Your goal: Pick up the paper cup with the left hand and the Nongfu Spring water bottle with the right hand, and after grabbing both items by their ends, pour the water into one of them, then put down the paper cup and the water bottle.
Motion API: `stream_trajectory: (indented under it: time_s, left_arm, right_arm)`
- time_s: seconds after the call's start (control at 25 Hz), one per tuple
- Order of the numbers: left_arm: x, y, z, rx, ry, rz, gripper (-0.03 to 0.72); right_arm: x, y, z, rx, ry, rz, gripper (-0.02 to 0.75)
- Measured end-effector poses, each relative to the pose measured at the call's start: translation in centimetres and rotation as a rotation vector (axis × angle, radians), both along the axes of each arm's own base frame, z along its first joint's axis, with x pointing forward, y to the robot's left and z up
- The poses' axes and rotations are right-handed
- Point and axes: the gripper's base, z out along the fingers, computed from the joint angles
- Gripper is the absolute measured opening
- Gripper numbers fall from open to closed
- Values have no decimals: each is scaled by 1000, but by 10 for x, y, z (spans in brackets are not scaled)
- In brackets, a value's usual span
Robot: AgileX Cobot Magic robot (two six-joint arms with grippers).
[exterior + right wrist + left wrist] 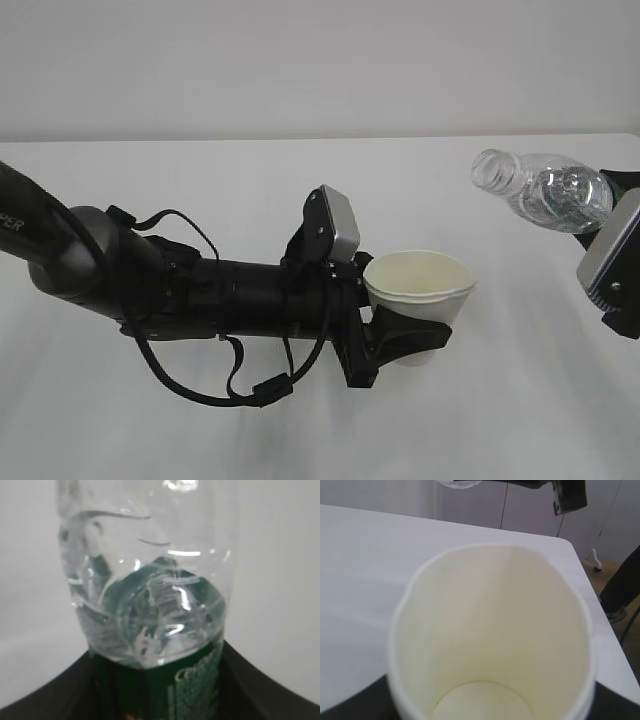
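My left gripper (412, 338) is shut on the lower part of the paper cup (418, 290), which hangs upright above the table. The left wrist view looks straight into the cup (490, 630), and its cream inside looks dry. Dark fingers (350, 706) show at the cup's sides. At the far right, my right gripper (598, 208) is shut on the Nongfu Spring water bottle (545, 190). The bottle is tilted, its capless neck pointing left, up and to the right of the cup. Water (150, 625) sits in the bottle above the green label (195, 690), between black fingers (272, 692).
The white table (200, 430) runs back to a pale wall. In the left wrist view the table's far corner (566, 544) ends at a floor with a caster (595, 560) and a dark shape (625, 582). The right arm's grey module (568, 495) hangs above.
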Motion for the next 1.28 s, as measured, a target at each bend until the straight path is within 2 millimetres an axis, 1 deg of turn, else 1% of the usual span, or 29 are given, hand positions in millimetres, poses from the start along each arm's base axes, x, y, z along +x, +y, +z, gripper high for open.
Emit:
stream_trajectory:
  time_s: [0.64, 1.28]
  left_arm:
    - [0, 0, -1, 6, -1, -3, 418]
    - [-1, 0, -1, 9, -2, -9, 418]
  right_arm:
    - [0, 0, 0, -127, -24, 39, 408]
    - [0, 2, 0, -198, -41, 79, 407]
